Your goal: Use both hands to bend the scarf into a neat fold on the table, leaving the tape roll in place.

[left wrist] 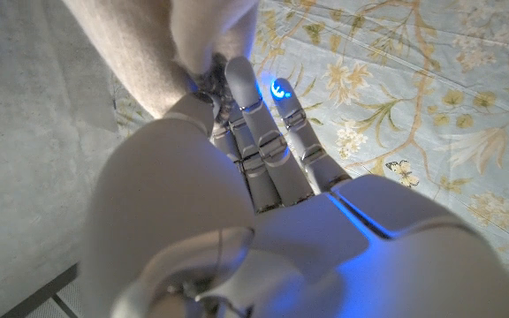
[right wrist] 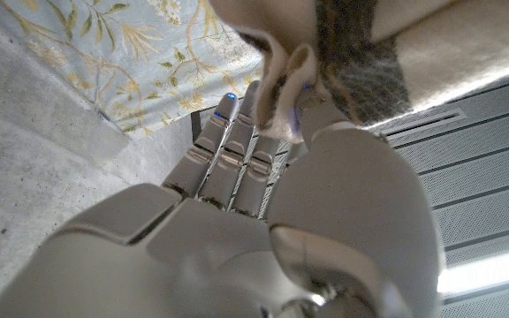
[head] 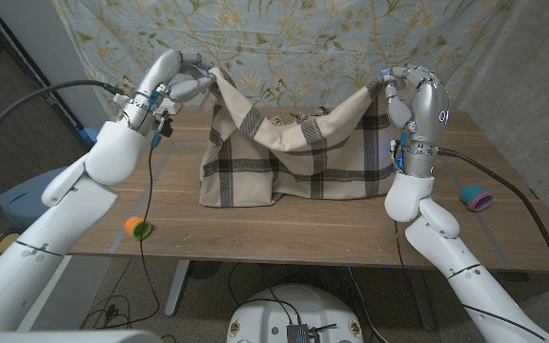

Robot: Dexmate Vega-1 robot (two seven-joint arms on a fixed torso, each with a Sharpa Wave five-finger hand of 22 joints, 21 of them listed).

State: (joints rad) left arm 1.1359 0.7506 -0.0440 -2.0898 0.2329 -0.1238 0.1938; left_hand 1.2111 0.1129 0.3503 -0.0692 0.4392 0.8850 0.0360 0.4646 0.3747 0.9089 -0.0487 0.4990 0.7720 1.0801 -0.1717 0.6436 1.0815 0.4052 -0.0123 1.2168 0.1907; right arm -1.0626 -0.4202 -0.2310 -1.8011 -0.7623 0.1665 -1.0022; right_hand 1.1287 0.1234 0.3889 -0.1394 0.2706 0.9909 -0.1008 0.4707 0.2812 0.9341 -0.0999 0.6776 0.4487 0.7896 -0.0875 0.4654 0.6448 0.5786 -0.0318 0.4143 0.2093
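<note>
A beige scarf (head: pixel 294 157) with dark plaid stripes hangs between my two hands, its lower half lying on the wooden table (head: pixel 255 224). My left hand (head: pixel 191 78) pinches the scarf's far left corner, lifted above the table. My right hand (head: pixel 406 93) pinches the far right corner at about the same height. The cloth sags in the middle between them. In the left wrist view the fingers (left wrist: pixel 263 132) hold a beige corner (left wrist: pixel 193 35). In the right wrist view the fingers (right wrist: pixel 228 150) clamp a beige and dark corner (right wrist: pixel 325 44). A purple and teal tape roll (head: pixel 476 198) lies on the table, right of my right arm.
An orange and green roll (head: pixel 138 226) sits near the table's front left edge, below my left arm. A floral curtain (head: pixel 284 38) hangs behind the table. A black cable (head: pixel 149 171) runs down from my left wrist across the table front.
</note>
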